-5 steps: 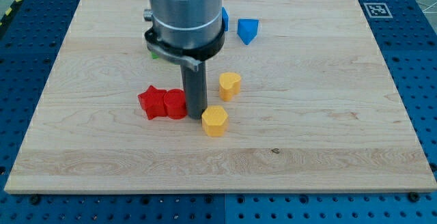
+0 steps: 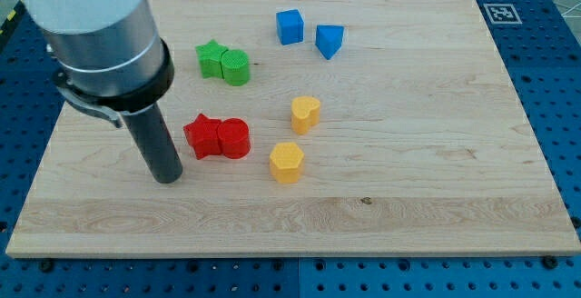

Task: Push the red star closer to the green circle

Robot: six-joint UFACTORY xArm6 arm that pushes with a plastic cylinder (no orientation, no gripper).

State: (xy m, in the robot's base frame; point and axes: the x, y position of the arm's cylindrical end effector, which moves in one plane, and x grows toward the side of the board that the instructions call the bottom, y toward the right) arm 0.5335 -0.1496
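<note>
While the rod is seen standing upright at the view's left, my tip (image 2: 167,179) is set on the wooden board (image 2: 408,153), just to the left of the red star (image 2: 201,136) and slightly toward the view's bottom from it. A narrow strip of bare wood is visible between the tip and the star, so no contact is recorded. No pincer is fitted to this arm; nothing is held, and the rod ends plain.

The red star is found left of the board's middle, touching a red cylinder (image 2: 234,139) on its right side. The green circle (image 2: 236,66) is located toward the view's top from the red pair, well apart from the red star, and is pressed against a green star (image 2: 211,59) on its left.

Two blue blocks are noted near the view's top: a blue cube (image 2: 290,26) and, just to its right, a blue block of wedge-like shape (image 2: 329,41). Two yellow blocks are placed right of the red pair: a yellow heart-like block (image 2: 305,114) and, below it, a yellow hexagonal block (image 2: 285,163), near the red cylinder but apart from it.

A printed marker tag (image 2: 498,13) is observed at the board's top right corner.
</note>
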